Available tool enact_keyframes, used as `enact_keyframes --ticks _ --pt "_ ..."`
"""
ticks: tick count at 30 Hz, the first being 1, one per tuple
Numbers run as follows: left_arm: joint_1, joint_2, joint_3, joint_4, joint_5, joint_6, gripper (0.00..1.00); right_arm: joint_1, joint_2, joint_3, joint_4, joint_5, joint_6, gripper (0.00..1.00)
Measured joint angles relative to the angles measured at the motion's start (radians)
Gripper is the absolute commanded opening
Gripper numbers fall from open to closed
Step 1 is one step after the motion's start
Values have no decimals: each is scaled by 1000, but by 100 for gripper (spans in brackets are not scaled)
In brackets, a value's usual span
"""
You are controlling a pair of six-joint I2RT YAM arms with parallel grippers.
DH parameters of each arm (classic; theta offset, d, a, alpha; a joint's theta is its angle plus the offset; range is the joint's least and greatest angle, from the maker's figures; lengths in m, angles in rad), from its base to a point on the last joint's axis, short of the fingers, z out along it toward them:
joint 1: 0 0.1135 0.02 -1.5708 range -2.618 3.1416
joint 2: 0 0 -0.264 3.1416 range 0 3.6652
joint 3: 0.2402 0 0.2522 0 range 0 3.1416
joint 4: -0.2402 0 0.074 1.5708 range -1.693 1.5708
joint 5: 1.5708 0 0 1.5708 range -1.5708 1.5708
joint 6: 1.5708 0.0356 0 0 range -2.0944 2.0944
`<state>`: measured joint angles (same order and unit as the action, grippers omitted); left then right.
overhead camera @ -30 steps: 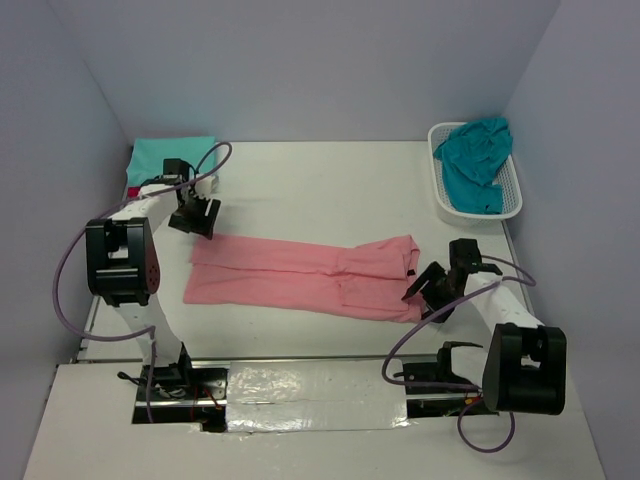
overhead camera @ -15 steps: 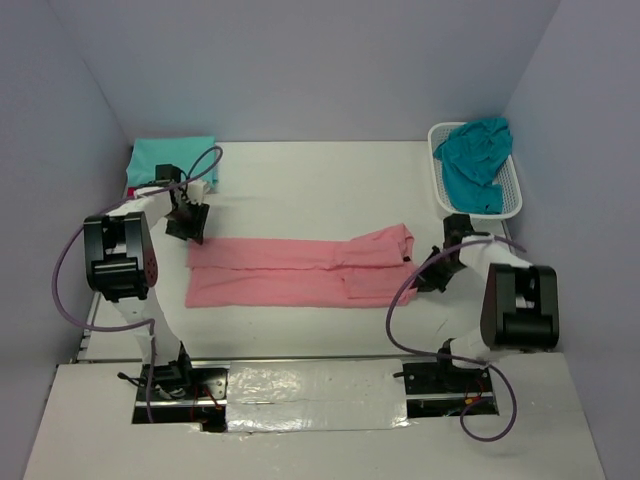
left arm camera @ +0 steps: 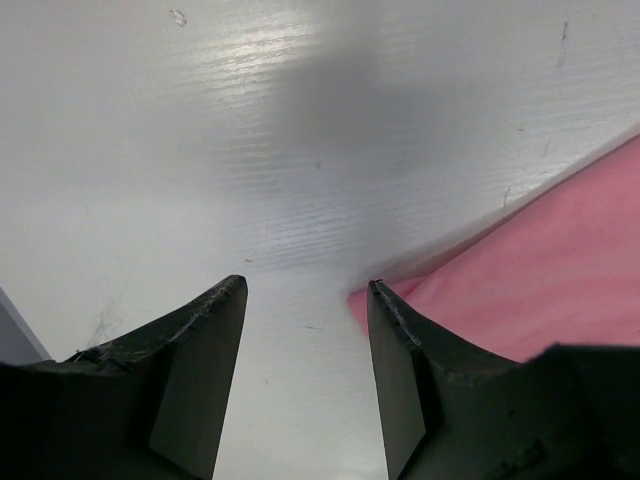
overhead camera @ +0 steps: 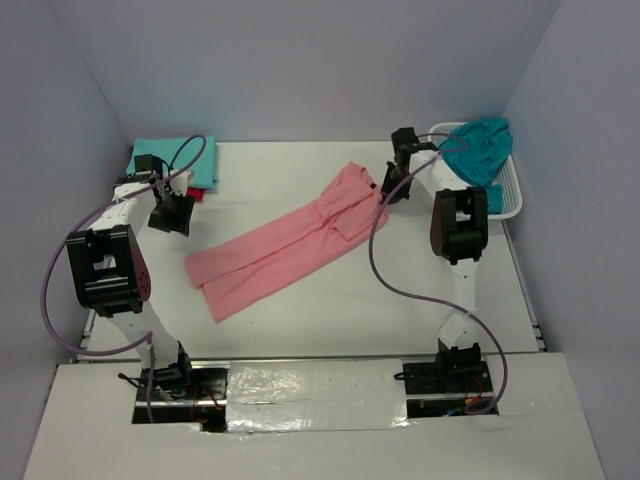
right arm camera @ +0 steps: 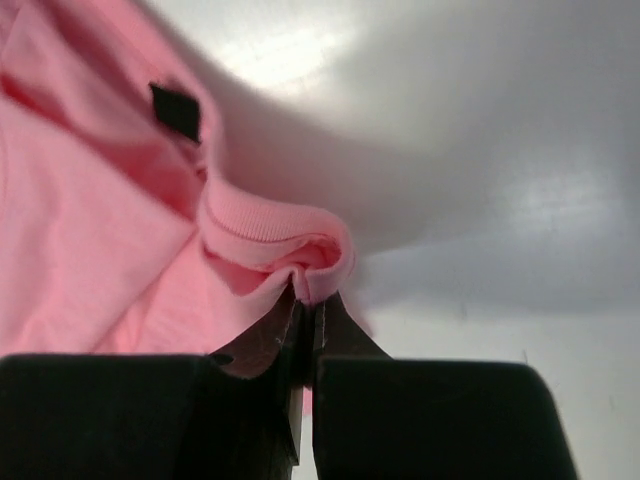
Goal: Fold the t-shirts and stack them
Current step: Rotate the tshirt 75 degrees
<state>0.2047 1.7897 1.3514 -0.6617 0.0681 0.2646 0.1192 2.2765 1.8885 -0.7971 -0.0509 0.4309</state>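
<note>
The salmon pink t-shirt (overhead camera: 290, 240), folded long, lies slantwise across the table from near left to far right. My right gripper (overhead camera: 388, 186) is shut on its ribbed collar (right arm camera: 300, 245) at the far end, next to the basket. In the right wrist view the pinched cloth bulges above the closed fingertips (right arm camera: 330, 325). My left gripper (overhead camera: 169, 214) hovers open just left of the shirt's near-left end. Only bare table shows between its fingers (left arm camera: 215, 330), and the pink shirt's corner (left arm camera: 540, 280) lies beside the right one. A folded mint-teal t-shirt (overhead camera: 172, 156) lies at the back left. The teal-blue t-shirt (overhead camera: 475, 148) is heaped in the basket.
The white lattice basket (overhead camera: 508, 198) stands at the back right against the wall. A sliver of red cloth (overhead camera: 201, 194) shows at the mint-teal shirt's near edge. Blue walls close the table on three sides. A black label (right arm camera: 175, 110) sits inside the pink collar.
My right gripper shut on the pink shirt's collar and swung it back and slightly left, turning the shirt from level to slanted. My left gripper drifted back and left, off the cloth.
</note>
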Motion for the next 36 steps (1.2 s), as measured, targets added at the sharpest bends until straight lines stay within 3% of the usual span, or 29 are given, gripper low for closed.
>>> enact_keyframes --ticks 5,8,11,13,14,15,23,29,33,36 --pt "-5 0 6 -28 4 2 64 6 274 455 -133 41 -27 4" --pt "-11 0 15 -41 3 3 65 -9 350 588 -122 44 -17 16" --pt "-27 0 22 -43 0 12 65 -47 354 589 -92 10 36 46" --pt "-42 0 26 -45 -2 19 66 -79 357 594 -56 -3 68 74" --pt "-49 0 26 -45 -2 20 66 -90 362 603 -42 -10 74 96" --pt "-56 0 26 -46 -2 21 66 -103 364 609 -15 -22 72 100" --pt "-76 -2 26 -52 -5 20 68 -99 276 550 100 -25 60 100" --pt "-75 -76 26 -71 7 7 70 -53 60 443 124 -148 45 100" --pt "-52 -200 23 -68 39 -45 62 83 -223 220 146 -224 43 100" --pt "10 -373 -14 -29 86 -80 70 274 -460 -19 197 -172 44 100"
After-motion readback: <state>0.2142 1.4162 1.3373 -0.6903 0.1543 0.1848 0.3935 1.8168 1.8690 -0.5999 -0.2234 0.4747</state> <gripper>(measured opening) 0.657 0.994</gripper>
